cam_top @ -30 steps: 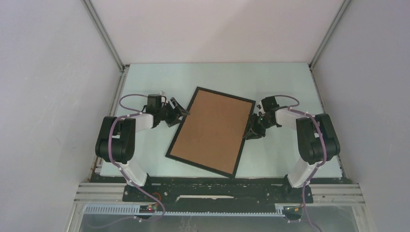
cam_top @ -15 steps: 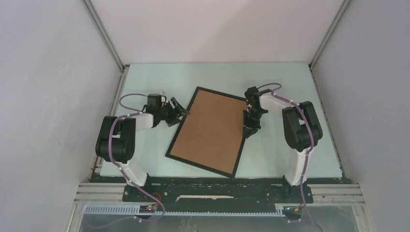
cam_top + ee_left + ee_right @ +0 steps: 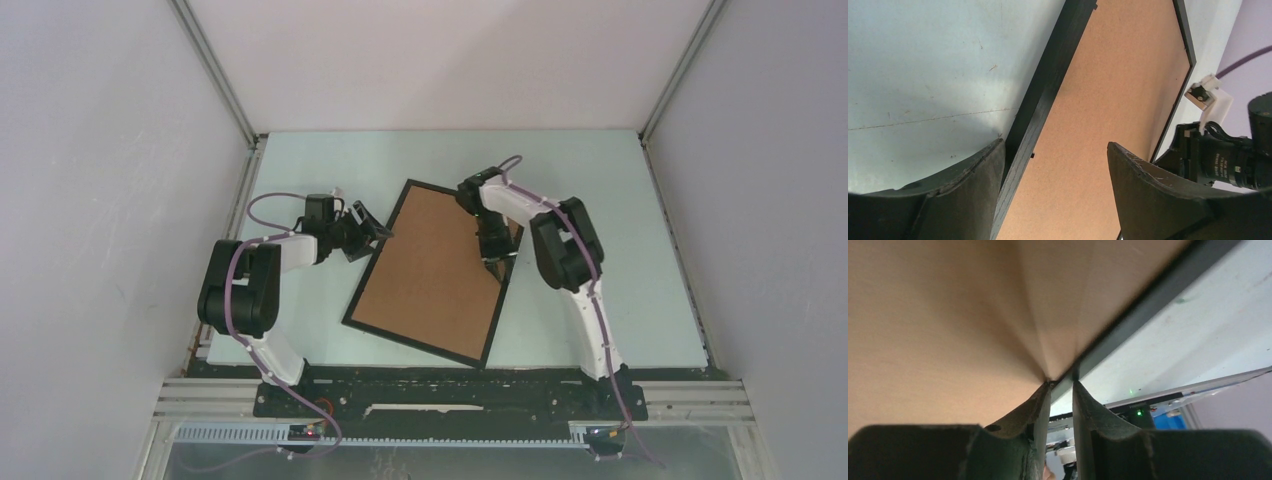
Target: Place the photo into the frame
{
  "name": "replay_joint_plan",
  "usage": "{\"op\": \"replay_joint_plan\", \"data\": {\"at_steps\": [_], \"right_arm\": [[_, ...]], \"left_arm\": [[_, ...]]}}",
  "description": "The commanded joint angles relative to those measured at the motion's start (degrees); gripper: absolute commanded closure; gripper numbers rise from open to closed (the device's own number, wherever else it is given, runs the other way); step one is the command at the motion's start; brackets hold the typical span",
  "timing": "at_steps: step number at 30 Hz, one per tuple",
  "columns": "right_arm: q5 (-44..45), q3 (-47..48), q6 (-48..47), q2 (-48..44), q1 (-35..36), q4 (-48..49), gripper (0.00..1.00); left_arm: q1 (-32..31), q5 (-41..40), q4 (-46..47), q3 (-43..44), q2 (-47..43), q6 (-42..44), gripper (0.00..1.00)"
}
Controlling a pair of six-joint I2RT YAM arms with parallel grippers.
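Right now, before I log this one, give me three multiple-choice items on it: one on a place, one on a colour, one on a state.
1. Where do the right fingers meet the frame?
A) at its right edge
B) at its near left corner
C) nowhere, they hang clear of it

2. What colour is the board facing up inside the frame?
A) white
B) brown
C) blue

3. How do the left fingers stand?
A) pressed together
B) out of view
C) spread wide, astride the frame's left edge

Answers:
1 A, the right wrist view shows the tips at the black rail, with the pale table just beyond.
2 B, it is plain brown in every view.
3 C, the left wrist view shows the rail running between them.
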Motion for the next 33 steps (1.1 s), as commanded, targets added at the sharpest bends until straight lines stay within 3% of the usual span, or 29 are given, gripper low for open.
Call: {"op": "replay_joint_plan", "data": {"at_steps": [1, 5, 9, 15, 20, 25, 33], "right_arm": [[9.9, 12.3, 6.2, 11.2, 5.4, 5.5, 0.66], [9.7, 20.9, 7.0, 10.3, 7.6, 3.1, 0.6], [6.2, 19.3, 5.1, -0.1, 7.9, 7.7, 0.53], [-10.2, -16.4, 3.3, -26.9, -0.7, 29.4, 0.42], [-19.6, -41.1, 2.9, -41.0, -10.8, 42.5, 0.27], [-28.8, -52.4, 3.3, -40.9, -17.5, 53.7, 0.25], [-35.0, -48.3, 6.6, -28.3, -15.9, 63.3, 0.25]], "left_arm": [[-1.8, 4.3, 1.0, -0.5, -0.6, -0.2, 0.23], [-1.8, 2.5, 1.6, -2.0, -2.5, -0.4, 0.2], [-1.7, -0.7, 2.0, -4.4, -5.8, -0.5, 0.14], [-0.9, -6.3, 1.3, -7.6, -11.1, -1.0, 0.02], [1.3, -3.9, 1.4, -7.3, -8.8, -2.8, 0.0], [1.6, 0.3, 0.2, -6.3, -4.8, -3.7, 0.0], [1.5, 4.1, 3.8, -10.9, -4.6, -6.2, 0.0]]}}
